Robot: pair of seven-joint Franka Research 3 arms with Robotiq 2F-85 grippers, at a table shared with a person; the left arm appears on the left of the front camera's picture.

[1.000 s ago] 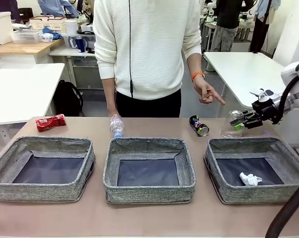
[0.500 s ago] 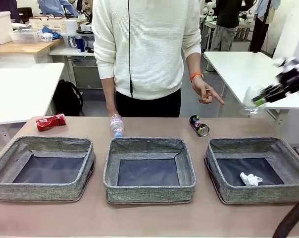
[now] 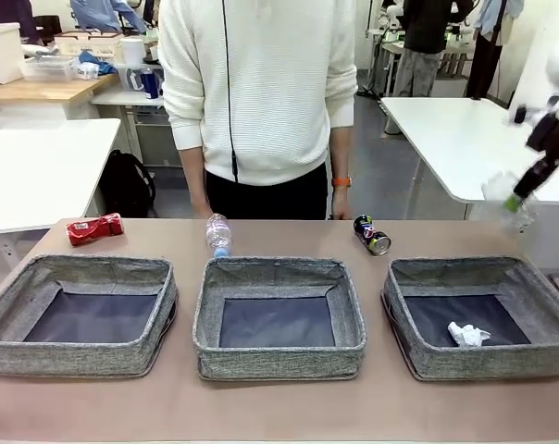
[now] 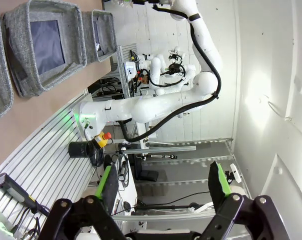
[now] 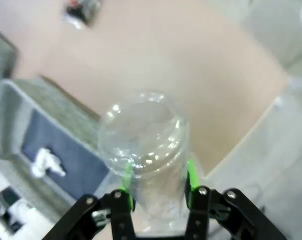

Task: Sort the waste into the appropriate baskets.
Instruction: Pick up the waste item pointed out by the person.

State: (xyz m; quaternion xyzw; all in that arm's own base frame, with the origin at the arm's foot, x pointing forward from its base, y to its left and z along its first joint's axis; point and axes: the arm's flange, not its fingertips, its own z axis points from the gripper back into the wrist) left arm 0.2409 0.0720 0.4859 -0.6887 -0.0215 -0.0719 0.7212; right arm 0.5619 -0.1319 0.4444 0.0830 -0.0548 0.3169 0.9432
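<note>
Holding the clear plastic cup (image 5: 143,132) pinched in my right gripper (image 5: 158,177), up in the air at one o'clock from the right basket (image 3: 404,319), where the paper wad (image 3: 466,334) lies. My left gripper (image 4: 163,182) hangs spread wide, gripping nothing.

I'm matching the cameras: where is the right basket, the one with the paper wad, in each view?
Front: right basket lower right, wad inside.
Left wrist: right basket at top, farthest of three.
Right wrist: right basket at left, beside the cup.
Shared landmark: the table.
</note>
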